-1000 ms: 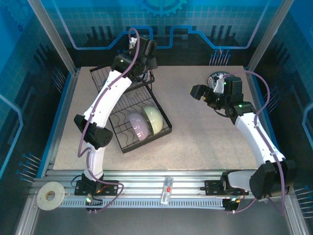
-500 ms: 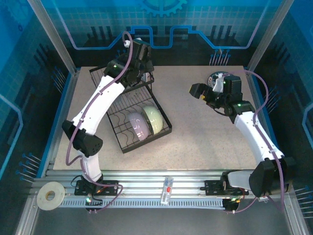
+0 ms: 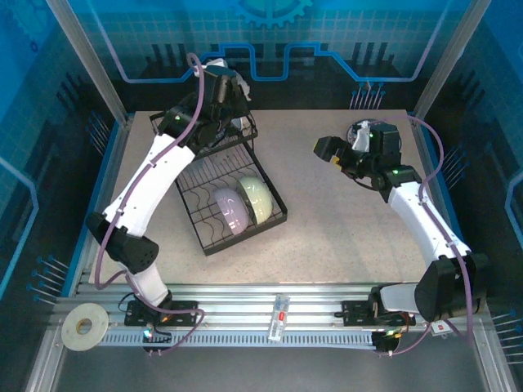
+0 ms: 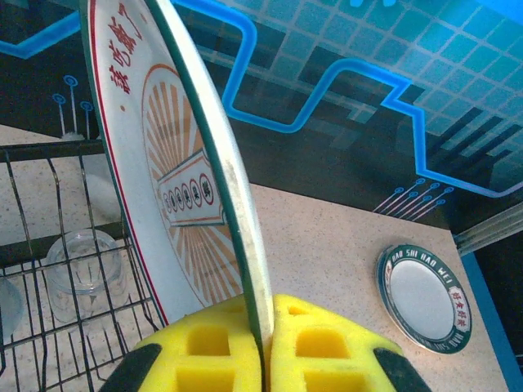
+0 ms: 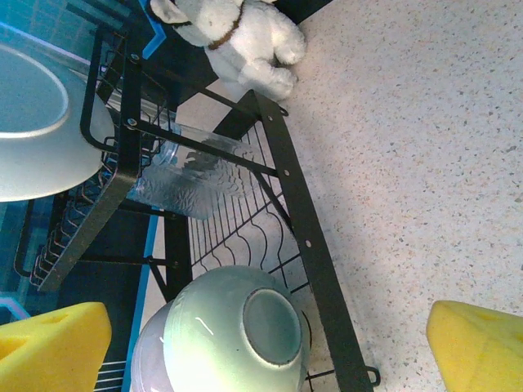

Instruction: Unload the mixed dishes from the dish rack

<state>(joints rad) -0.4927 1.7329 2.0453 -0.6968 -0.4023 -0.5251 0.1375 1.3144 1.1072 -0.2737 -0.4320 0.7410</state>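
My left gripper point(image 4: 265, 327) is shut on the lower rim of a white plate with an orange pattern point(image 4: 163, 163), held upright on edge over the back end of the black dish rack point(image 3: 214, 233). The clear ribbed tumbler point(image 4: 82, 273) stands in the lower tray beneath the raised basket. A pale green bowl point(image 3: 255, 198) and a lavender bowl point(image 3: 227, 210) stand on edge in the lower tray. My right gripper point(image 3: 325, 149) hangs open to the right of the rack, above the table, facing the green bowl point(image 5: 237, 331) with nothing between its fingers point(image 5: 478, 339).
A round plate with a dark lettered rim point(image 4: 425, 296) lies flat on the table at the back right, partly under my right arm. The grey-and-white dog figurine point(image 5: 237, 37) sits just behind the rack. A tape roll point(image 3: 83, 327) lies on the front rail.
My left arm has swung left and back with the plate, carrying it up out of the raised basket. The right gripper has barely shifted and stays open.
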